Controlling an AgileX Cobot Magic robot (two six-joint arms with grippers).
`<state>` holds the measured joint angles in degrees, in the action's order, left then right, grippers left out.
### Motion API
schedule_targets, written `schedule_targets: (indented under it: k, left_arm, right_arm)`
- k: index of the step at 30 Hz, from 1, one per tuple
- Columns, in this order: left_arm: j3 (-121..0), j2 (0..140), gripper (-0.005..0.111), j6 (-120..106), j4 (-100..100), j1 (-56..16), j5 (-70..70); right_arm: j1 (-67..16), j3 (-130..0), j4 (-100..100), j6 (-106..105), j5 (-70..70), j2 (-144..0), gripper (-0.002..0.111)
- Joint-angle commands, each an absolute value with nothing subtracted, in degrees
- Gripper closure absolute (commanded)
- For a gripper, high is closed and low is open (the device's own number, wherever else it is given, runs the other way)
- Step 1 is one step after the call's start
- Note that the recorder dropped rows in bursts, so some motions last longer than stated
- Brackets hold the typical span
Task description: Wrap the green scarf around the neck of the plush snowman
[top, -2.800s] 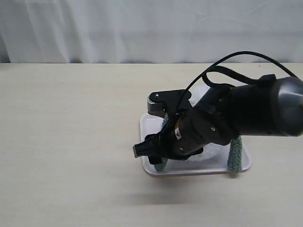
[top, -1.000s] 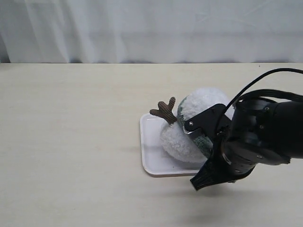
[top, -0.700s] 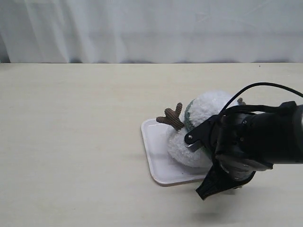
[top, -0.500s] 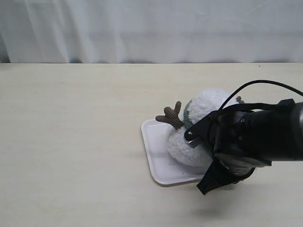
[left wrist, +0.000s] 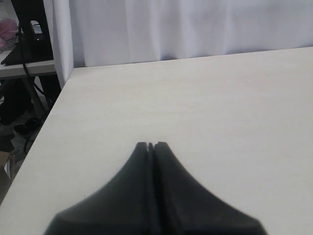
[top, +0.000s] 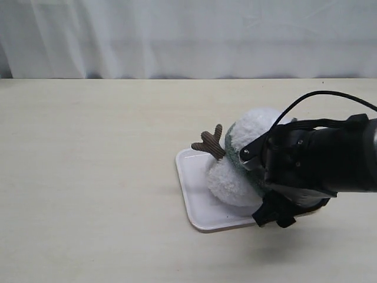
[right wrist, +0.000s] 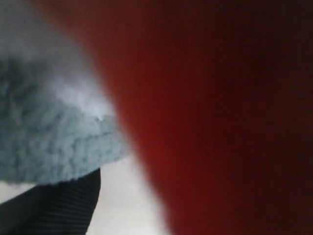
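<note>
Exterior view: the plush snowman [top: 232, 177] lies on its side on a white tray [top: 187, 188] on the bench [top: 88, 177]. The green scarf [top: 231, 146] shows as a band in the crease between its head and body, beside a brown twig arm [top: 207, 142]. The right end effector [top: 275, 213] hangs over the tray's near right corner and hides part of the toy; how far open it is cannot be told

Left wrist view: the left end effector [left wrist: 150, 145] has its tips pressed together, holding nothing, above bare bench

Right wrist view: mostly blur, with green fleece close to the lens beside one black finger [right wrist: 58, 205]; no grip can be made out
</note>
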<state>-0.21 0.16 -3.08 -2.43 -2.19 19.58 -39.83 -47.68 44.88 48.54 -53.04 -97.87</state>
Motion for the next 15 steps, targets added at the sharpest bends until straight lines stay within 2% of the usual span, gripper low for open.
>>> schedule_targets:
  k: [1, 7, 10, 12, 13, 15]
  left_arm:
    - [0.0, 0.0, 0.107, -3.0, -2.4, -2.8, 18.9]
    - [0.0, 0.0, 0.107, -3.0, -2.4, -2.8, 18.9]
    - [0.0, 0.0, 0.107, -3.0, -2.4, -2.8, 18.9]
    - [0.0, 0.0, 0.107, -3.0, -2.4, -2.8, 18.9]
    - [0.0, 0.0, 0.107, -3.0, -2.4, -2.8, 18.9]
    - [0.0, 0.0, 0.107, -3.0, -2.4, -2.8, 18.9]
  right_arm:
    - [-37.2, -47.1, 44.5, 50.3, -46.5, -97.8, 0.038]
    - [-31.6, -45.1, 45.4, 50.3, -42.9, -100.5, 0.038]
    - [-30.7, -45.1, 52.1, 50.2, -32.9, -102.6, 0.038]
    - [-30.7, -45.1, 54.1, 50.2, -28.4, -103.3, 0.046]
    - [-30.7, -45.2, 54.1, 50.2, -28.1, -103.3, 0.056]
    - [-30.8, -45.2, 54.1, 50.2, -28.1, -103.3, 0.070]
